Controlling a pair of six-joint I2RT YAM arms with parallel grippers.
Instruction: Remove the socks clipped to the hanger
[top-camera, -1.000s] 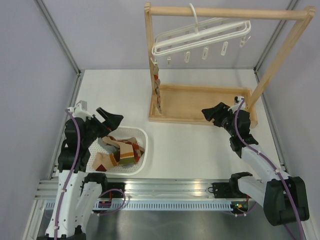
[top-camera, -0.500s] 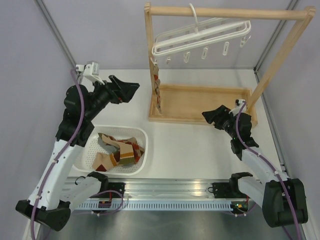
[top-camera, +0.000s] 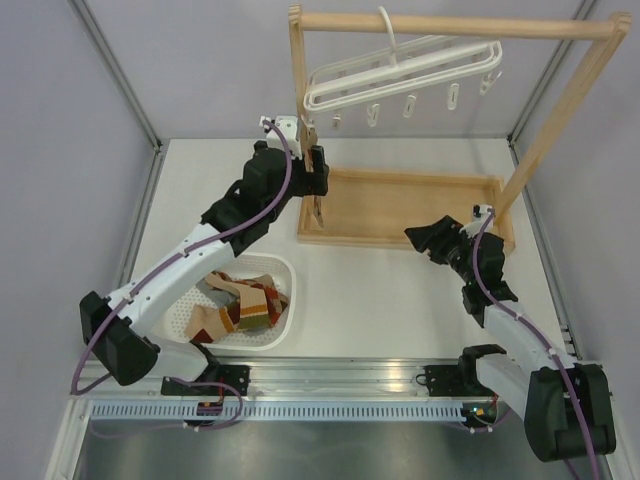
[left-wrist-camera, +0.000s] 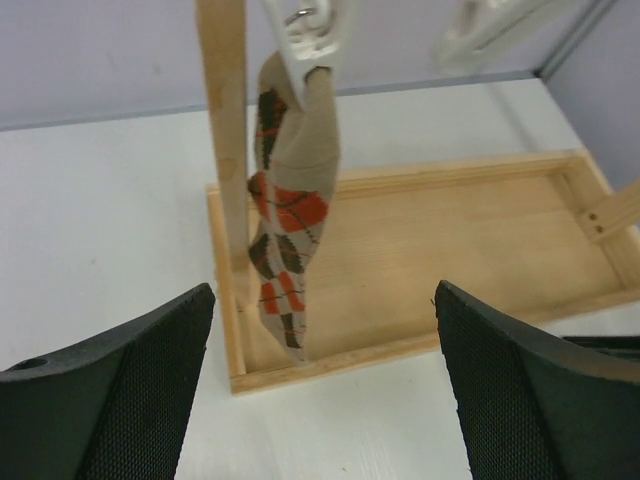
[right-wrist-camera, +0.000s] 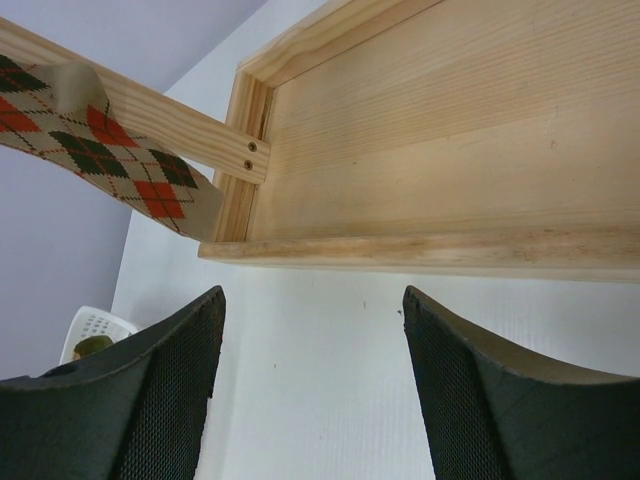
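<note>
One argyle sock (top-camera: 317, 207), in cream, red and brown, hangs from the leftmost clip (left-wrist-camera: 312, 35) of the white hanger (top-camera: 400, 70), next to the wooden rack's left post. The other clips hang empty. My left gripper (top-camera: 318, 172) is open and empty, raised just in front of the sock. In the left wrist view the sock (left-wrist-camera: 290, 210) hangs between and beyond the open fingers of my left gripper (left-wrist-camera: 322, 297). My right gripper (top-camera: 425, 238) is open and empty, low over the table in front of the rack's tray. The sock's toe shows in the right wrist view (right-wrist-camera: 110, 140), past my right gripper (right-wrist-camera: 312, 297).
The wooden rack's rail (top-camera: 450, 25) carries the hanger, and its tray (top-camera: 400, 205) lies below. A white perforated basket (top-camera: 285, 275) at the front left holds several patterned socks (top-camera: 245, 305). Grey walls close in the table on three sides.
My left arm has swung up and to the right, from over the basket to the sock hanging at the rack's left post. My right arm has barely moved.
</note>
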